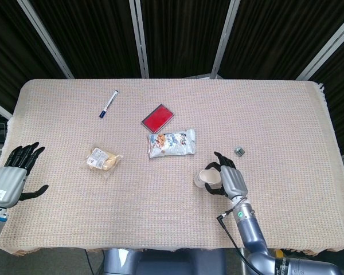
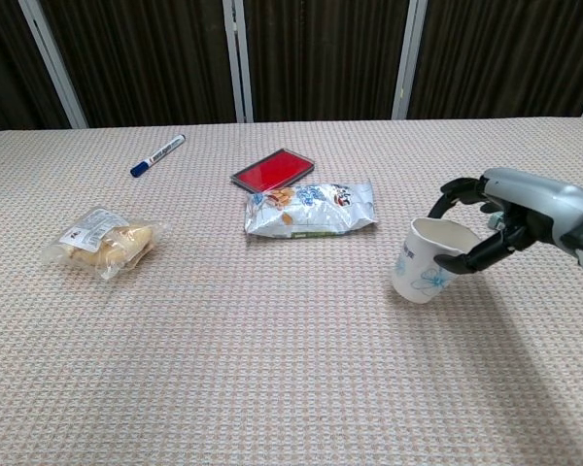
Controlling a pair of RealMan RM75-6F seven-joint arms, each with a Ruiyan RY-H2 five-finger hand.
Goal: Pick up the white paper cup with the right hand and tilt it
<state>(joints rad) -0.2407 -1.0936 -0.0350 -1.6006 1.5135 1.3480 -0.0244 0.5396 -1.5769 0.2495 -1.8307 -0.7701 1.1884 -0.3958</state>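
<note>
The white paper cup [image 2: 423, 260] with a faint blue print hangs just above the cloth at the right, leaning so that its mouth faces up and toward the right. My right hand [image 2: 500, 218] grips it around the rim and side, fingers curled about it. From above, the cup [image 1: 207, 178] shows to the left of the right hand [image 1: 229, 180]. My left hand [image 1: 12, 175] rests open, fingers spread, at the table's left edge; only the head view shows it.
On the beige woven tablecloth [image 1: 275, 114] lie a snack bag [image 1: 171, 142], a red flat case [image 1: 157, 117], a blue-capped marker [image 1: 108, 103], a wrapped bread packet [image 1: 102, 160] and a small dark object [image 1: 239, 151] beside the right hand.
</note>
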